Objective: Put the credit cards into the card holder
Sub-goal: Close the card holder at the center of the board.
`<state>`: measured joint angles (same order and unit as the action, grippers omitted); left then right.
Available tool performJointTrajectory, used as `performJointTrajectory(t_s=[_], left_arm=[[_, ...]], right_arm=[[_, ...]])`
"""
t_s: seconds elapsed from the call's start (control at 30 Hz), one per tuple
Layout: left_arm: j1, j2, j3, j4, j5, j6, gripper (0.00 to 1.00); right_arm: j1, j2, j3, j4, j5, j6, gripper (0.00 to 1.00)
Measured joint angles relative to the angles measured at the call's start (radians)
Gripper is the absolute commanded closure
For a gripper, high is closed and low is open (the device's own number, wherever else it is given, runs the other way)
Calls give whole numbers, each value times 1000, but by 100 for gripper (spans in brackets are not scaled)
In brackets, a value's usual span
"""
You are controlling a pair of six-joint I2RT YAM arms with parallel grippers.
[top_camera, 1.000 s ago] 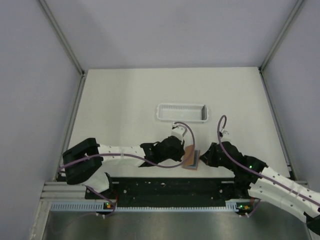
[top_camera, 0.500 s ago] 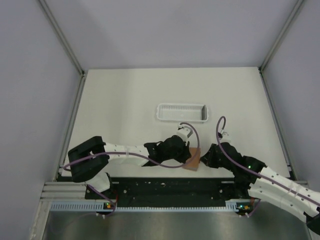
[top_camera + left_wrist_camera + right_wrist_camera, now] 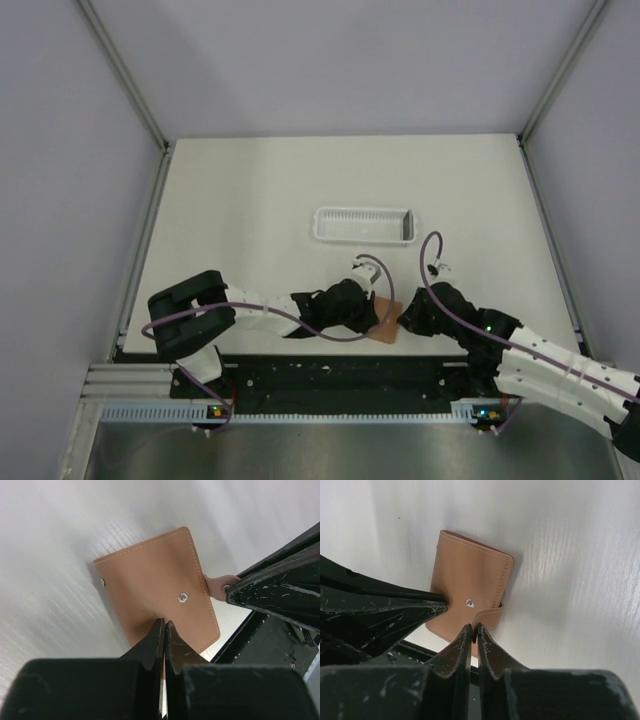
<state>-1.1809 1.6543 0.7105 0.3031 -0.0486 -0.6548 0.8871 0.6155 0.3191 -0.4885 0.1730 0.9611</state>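
The card holder (image 3: 385, 329) lies folded shut near the table's front edge, its tan-brown outside and a metal snap facing up. It also shows in the left wrist view (image 3: 145, 580) and the right wrist view (image 3: 470, 572). My left gripper (image 3: 164, 623) is shut, its tips resting on the holder's near part. My right gripper (image 3: 474, 627) is shut on the holder's strap tab (image 3: 489, 617) at the right edge. In the top view the left gripper (image 3: 374, 314) and right gripper (image 3: 404, 322) face each other across the holder. No credit cards are in view.
A white slatted plastic tray (image 3: 363, 226) stands behind the grippers at mid-table. The black rail of the arm bases (image 3: 330, 375) runs just in front of the holder. Grey walls close in the table on three sides.
The holder showed a pale blue inner panel a second ago; now only its brown outside shows. The left gripper has moved right onto it, and the right gripper has stayed about where it was.
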Motion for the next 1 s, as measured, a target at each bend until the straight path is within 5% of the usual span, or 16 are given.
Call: performJointTrajectory(t_s=[0.47,0.63,0.73,1.0], left_arm=[[0,-30,-90,99,-18,-58,100],[0,-52,-114,101,-23,-74,100],[0,-63,-124,100,-26,-78,100],[0,-78,-129,82,-32,-79,100]], right_arm=[[-16,186,0,250,-81,-34,56],[-42,147,-5,327,-115,-38,57],[-48,55,-7,314,-101,-36,73],[-51,-106,38,23,47,16,74]])
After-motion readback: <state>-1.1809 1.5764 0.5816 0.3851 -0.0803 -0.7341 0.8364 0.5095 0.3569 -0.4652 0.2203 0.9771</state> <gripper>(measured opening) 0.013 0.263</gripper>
